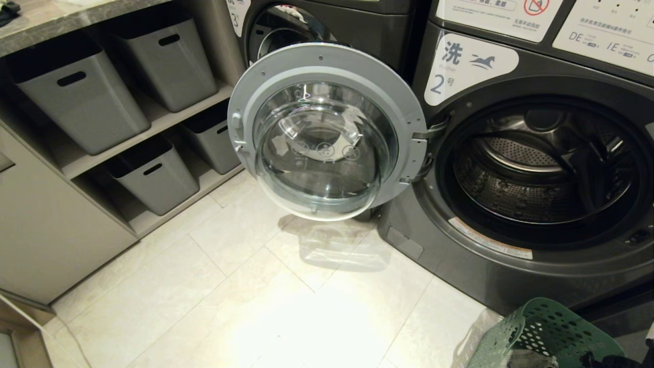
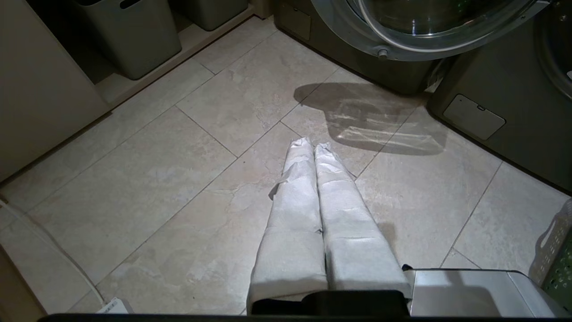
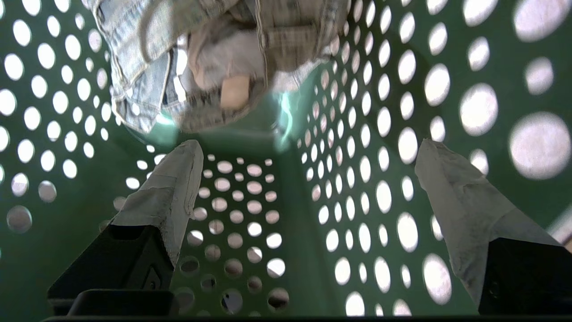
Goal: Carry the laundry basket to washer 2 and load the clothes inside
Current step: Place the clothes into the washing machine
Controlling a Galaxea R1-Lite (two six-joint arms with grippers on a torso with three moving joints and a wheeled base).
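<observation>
Carry step looks finished: the laundry basket [image 1: 541, 335] sits on the floor tiles [image 1: 245, 286] at about 5 o'clock in the head view, just in front of washer 2 [image 1: 536, 168], which fills the 2-to-3 o'clock side. The washer's door [image 1: 327, 130] is swung fully open toward 12 o'clock and the drum [image 1: 541, 171] is exposed, with no grey-beige fabric visible in it; some dark shape at its right side can't be identified. So loading is what's left.

Right gripper [image 3: 308, 147] is down inside the basket, fingers [image 3: 172, 188] spread wide, nothing between them. The clothes [image 3: 219, 62] lie bunched at the basket bottom, just beyond the fingertips, apparently not yet touched. Judged next: close on the bundle, lift out, move to the drum.

Left gripper [image 2: 315, 150] hangs over bare floor near the door's shadow, fingers pressed together, holding nothing, idle.

Basket orientation: upright, mouth facing up, long axis vertical; only its rim and part of a perforated wall show in the head view. The bundle is a crumpled heap with no clear long axis; a paler patch faces the camera. Washer mouth faces the robot, roughly level.
</observation>
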